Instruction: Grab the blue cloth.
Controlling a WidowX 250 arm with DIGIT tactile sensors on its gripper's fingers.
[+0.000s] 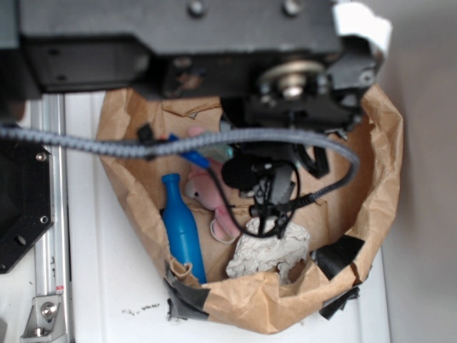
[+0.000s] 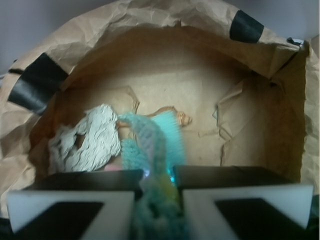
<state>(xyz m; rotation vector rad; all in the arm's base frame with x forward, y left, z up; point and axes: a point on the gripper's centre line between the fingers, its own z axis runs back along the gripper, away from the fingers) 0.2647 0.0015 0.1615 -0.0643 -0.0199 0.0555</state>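
The claw (image 2: 159, 192) is squeezed tight on the blue cloth (image 2: 150, 145), which hangs between its two pads inside the brown paper bag (image 2: 165, 55). The tight pinch keeps the soft cloth from slipping. The grey cloth (image 2: 90, 142) lies just beside it.
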